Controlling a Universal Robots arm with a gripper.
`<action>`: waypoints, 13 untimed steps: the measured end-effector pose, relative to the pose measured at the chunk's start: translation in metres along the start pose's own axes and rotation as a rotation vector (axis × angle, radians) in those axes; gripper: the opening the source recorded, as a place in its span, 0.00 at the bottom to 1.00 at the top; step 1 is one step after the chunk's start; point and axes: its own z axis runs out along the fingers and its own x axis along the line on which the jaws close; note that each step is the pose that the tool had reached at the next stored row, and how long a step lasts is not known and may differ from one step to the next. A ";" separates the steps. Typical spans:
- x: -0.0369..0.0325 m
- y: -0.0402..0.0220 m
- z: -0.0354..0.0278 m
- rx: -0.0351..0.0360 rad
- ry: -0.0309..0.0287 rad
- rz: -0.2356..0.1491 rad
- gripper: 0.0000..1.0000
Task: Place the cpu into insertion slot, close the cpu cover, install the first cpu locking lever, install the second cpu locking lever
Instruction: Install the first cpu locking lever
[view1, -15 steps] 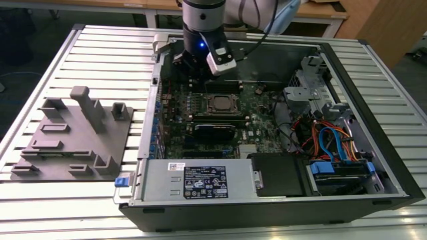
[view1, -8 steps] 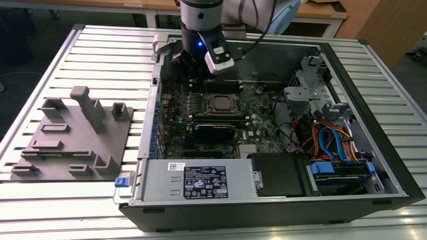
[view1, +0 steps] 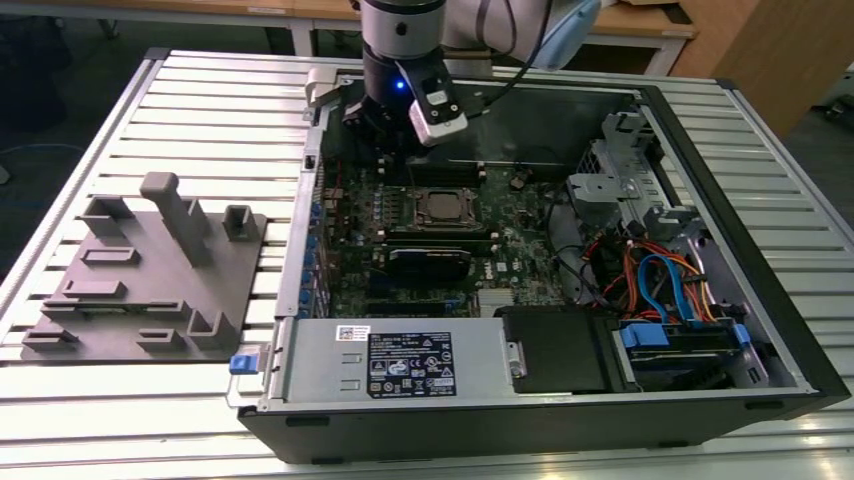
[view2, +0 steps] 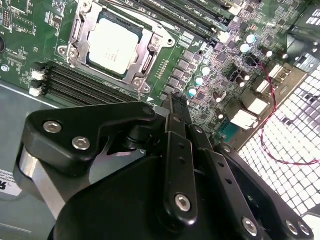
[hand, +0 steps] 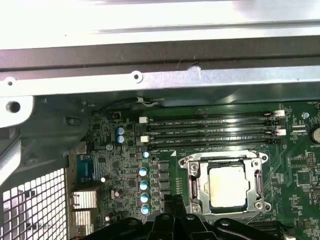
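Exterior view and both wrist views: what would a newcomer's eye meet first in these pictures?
The open computer case on the slatted table strikes first, with the black end effector hanging over its green board. In both wrist views the pale cpu shines, framed by the silver cpu cover. A grey fixture block lies at the exterior view's left.

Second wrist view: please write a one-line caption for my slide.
Gripper above the green board, near the cpu lying flat within the silver cpu cover.
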 end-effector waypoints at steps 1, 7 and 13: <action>0.0000 0.0002 0.0000 0.0001 0.0012 0.000 0.10; 0.0000 0.0008 0.0001 0.0009 0.0097 0.000 0.10; 0.0005 0.0076 0.0004 0.0008 0.0096 0.001 0.10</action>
